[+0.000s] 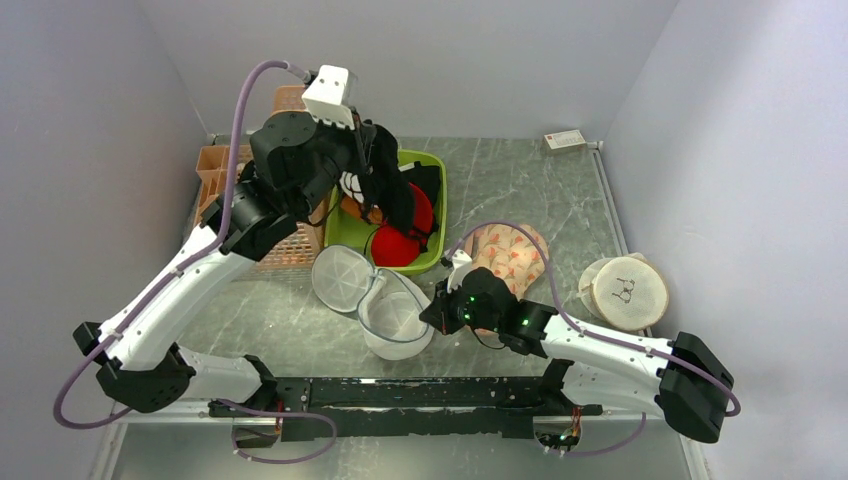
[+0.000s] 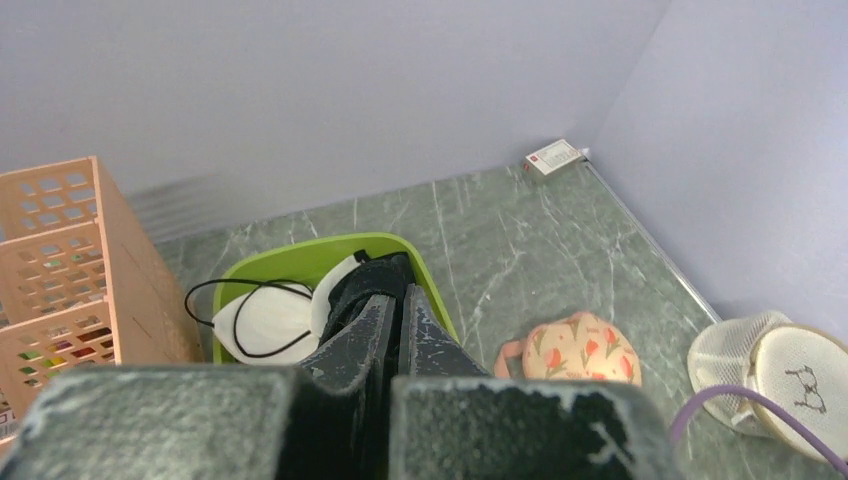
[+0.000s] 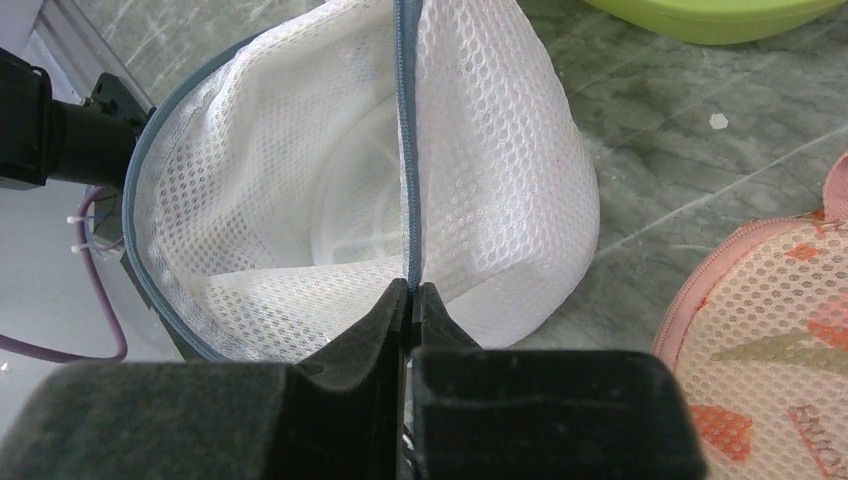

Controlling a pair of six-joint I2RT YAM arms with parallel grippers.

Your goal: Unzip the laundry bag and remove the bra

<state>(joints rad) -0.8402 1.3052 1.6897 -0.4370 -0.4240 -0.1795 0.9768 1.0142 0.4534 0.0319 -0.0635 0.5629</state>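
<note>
The laundry bag (image 1: 395, 320) lies open on the table as two white mesh halves, and the near half shows empty in the right wrist view (image 3: 330, 200). My right gripper (image 1: 432, 314) is shut on the bag's blue-grey zip rim (image 3: 406, 150); it also shows in its own wrist view (image 3: 409, 288). The red bra (image 1: 398, 243) is in the near part of the green bin (image 1: 437, 190), right under my left gripper (image 1: 404, 215). In the left wrist view that gripper (image 2: 398, 292) is shut with a thin dark gap between its fingers, and the bra is hidden behind them.
The bin also holds a white-cupped bra (image 2: 262, 320) and a black garment (image 2: 375, 270). A peach basket (image 1: 280, 240) stands left of the bin. A peach floral pouch (image 1: 510, 255) and a cream round pouch (image 1: 625, 292) lie to the right.
</note>
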